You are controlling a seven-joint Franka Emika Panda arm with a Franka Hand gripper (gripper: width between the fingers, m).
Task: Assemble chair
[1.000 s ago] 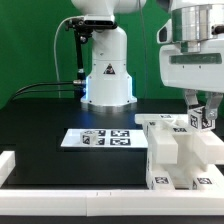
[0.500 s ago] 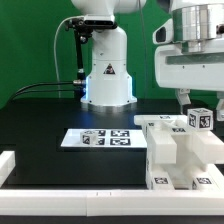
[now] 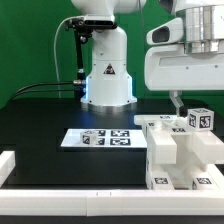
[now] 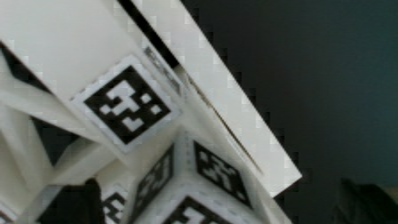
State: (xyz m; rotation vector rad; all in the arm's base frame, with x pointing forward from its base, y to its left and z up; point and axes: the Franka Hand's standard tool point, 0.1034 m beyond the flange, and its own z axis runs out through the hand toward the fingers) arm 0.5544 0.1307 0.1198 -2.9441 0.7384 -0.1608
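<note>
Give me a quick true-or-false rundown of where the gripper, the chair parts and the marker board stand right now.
1. The marker board lies flat on the black table, to the exterior view's left of the chair. True.
2. The gripper is clamped on the small tagged block atop the chair. False: the block stands free, and the one finger in view hangs beside it, apart from it.
3. The chair sits at the exterior view's left edge. False: it sits at the right edge.
4. The robot base stands behind the marker board, in front of a green backdrop. True.
</note>
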